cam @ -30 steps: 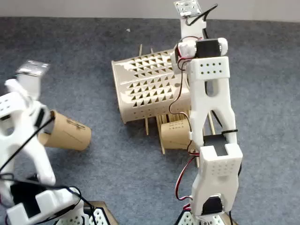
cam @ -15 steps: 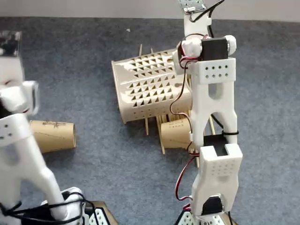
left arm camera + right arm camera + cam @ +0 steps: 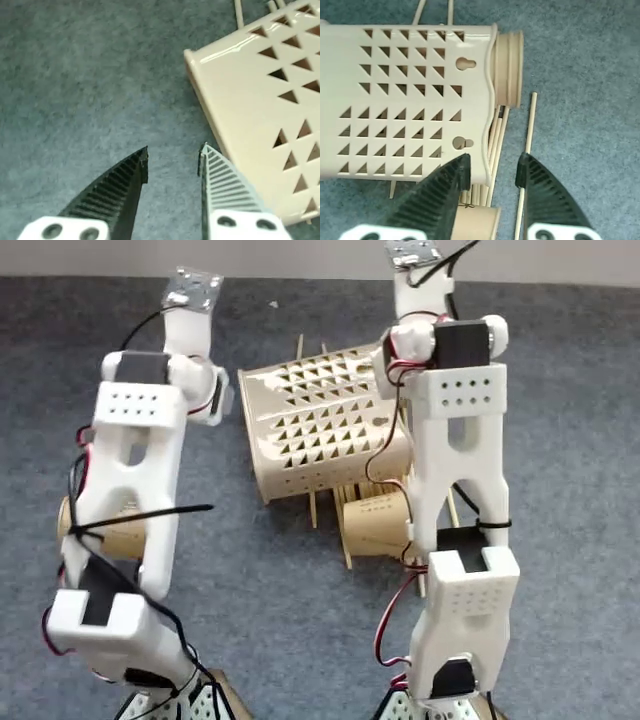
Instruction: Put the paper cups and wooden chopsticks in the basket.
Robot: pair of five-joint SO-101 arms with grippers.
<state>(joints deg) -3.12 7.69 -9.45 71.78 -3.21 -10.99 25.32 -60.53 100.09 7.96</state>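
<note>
One basket (image 3: pixel 325 425) lies on its side, middle far on the grey carpet (image 3: pixel 560 390). We see one paper cup (image 3: pixel 375 525) just near of it and a second cup (image 3: pixel 120 538) at left under the left arm. Both claws gape empty. The left gripper (image 3: pixel 174 151) is beside the basket's left rim. The right gripper (image 3: pixel 493 159) is over wooden chopsticks (image 3: pixel 500 130) at its right end.

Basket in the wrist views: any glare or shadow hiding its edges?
Left wrist view: a glossy highlight streaks the basket beside its rim, yet the rim edge and triangle holes show plainly. Right wrist view: even light, no glare on it; the chopsticks tucked under its rim lie in soft shadow.
</note>
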